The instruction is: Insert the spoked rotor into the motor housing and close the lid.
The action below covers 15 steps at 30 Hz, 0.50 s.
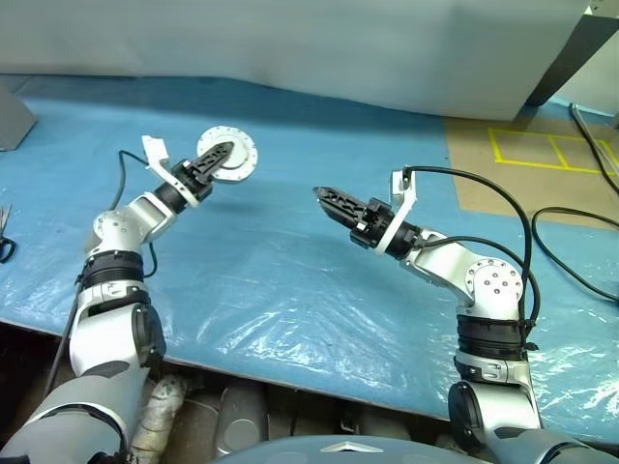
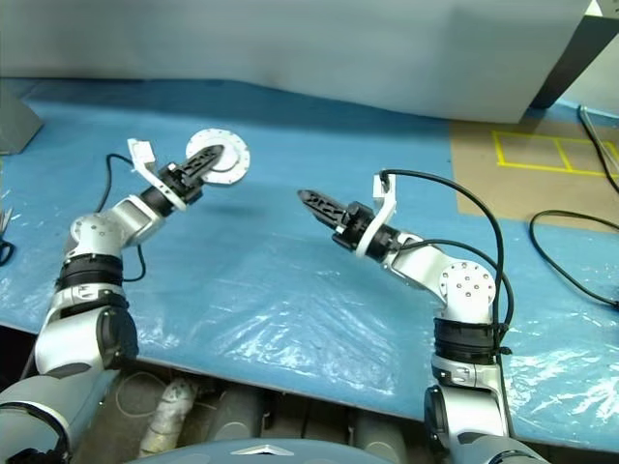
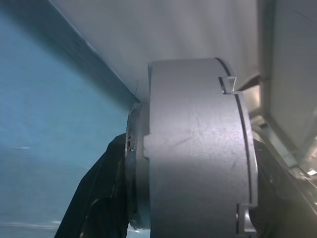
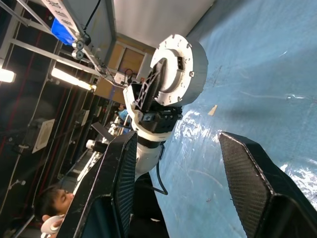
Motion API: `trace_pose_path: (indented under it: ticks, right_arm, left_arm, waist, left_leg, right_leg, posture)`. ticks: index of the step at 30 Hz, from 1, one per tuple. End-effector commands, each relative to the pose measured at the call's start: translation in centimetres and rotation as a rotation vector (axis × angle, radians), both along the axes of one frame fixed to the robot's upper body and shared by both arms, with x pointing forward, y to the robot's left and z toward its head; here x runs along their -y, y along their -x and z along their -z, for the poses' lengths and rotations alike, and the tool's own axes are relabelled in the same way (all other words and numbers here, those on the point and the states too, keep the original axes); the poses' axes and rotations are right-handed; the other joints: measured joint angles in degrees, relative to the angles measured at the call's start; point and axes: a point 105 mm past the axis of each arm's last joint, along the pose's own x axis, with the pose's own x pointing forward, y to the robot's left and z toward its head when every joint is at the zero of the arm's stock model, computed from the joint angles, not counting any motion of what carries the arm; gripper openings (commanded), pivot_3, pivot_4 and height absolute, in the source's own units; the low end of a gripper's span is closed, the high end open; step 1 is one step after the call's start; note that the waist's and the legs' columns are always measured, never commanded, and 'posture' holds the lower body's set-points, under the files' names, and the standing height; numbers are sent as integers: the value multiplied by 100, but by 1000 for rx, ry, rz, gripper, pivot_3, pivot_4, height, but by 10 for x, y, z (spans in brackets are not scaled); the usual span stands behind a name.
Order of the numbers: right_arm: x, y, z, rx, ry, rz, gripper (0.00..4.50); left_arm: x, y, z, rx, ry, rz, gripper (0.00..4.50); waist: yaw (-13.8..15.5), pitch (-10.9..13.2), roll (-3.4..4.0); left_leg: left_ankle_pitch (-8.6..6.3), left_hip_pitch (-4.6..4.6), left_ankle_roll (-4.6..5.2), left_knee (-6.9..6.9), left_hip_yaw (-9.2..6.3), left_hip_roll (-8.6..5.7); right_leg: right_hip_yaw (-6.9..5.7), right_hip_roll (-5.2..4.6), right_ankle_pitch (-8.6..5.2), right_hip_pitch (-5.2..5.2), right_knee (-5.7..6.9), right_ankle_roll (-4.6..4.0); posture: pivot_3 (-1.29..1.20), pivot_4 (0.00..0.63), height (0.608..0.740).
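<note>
My left gripper [image 1: 221,155] is shut on the motor housing [image 1: 235,155], a round silver-grey metal drum with a flanged face ringed by small holes. It holds the housing up in the air over the far left of the blue table. In the left wrist view the housing's thick grey rim [image 3: 198,148] sits clamped between the two black fingers [image 3: 94,198], and a seam runs around it near one face. The spoked rotor and the lid are hidden. My right gripper [image 1: 324,196] hovers open over the table's middle, pointing at the housing [image 4: 190,64], with nothing between its fingers [image 4: 247,173].
The table [image 1: 290,280] is covered in blue plastic sheet. Brown cardboard with yellow tape lines [image 1: 542,159] lies at the back right, with black cables [image 1: 571,261] beside it. A grey object [image 1: 10,116] stands at the far left. A person [image 4: 52,203] is off to the left, past the table.
</note>
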Motion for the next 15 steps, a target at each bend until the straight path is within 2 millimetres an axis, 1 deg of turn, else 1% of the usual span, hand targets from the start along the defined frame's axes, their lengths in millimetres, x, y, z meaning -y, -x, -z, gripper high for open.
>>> trace_pose_path:
  ticks: [1,3,6,9,14,15]
  right_arm:
    - [-2,-1,-10,42,-9,-10,2705]
    - [-3,-1,-10,43,-5,-13,2705]
    - [-4,-2,-8,39,4,-13,2705]
    - [-4,-1,-7,36,8,-16,2705]
    - [-4,-2,-6,35,15,-13,2705]
    - [-5,-2,-5,34,17,-12,2728]
  left_arm:
    - [-15,-7,-1,19,-66,-87,2398]
    - [-18,-10,10,-22,-76,-120,2398]
    - [-22,-11,20,-49,-78,-150,2398]
    - [-24,-10,34,-90,-116,-168,2398]
    - [-42,-9,54,-161,-170,-270,2398]
    - [-44,-8,58,-172,-184,-283,2748]
  waist:
    - [4,0,0]
    - [20,0,0]
    - [40,6,-12]
    - [40,10,-19]
    - [28,10,-20]
    - [17,10,-20]
  left_leg:
    - [0,-1,0,0,0,0]
    - [0,-2,0,-1,0,0]
    - [0,-10,0,1,-4,0]
    - [0,-10,0,2,-5,2]
    - [0,0,0,2,-5,2]
    - [0,6,0,2,-5,2]
  right_leg:
    - [0,0,0,0,-1,0]
    - [-1,0,0,0,-2,0]
    - [-8,-1,0,0,-3,0]
    - [-9,-1,0,0,-2,0]
    - [-8,-1,0,6,3,-1]
    - [-7,-1,0,12,2,-1]
  posture:
    - [0,150,740]
    - [0,150,740]
    - [0,150,740]
    - [0,150,740]
    - [0,150,740]
    - [0,150,740]
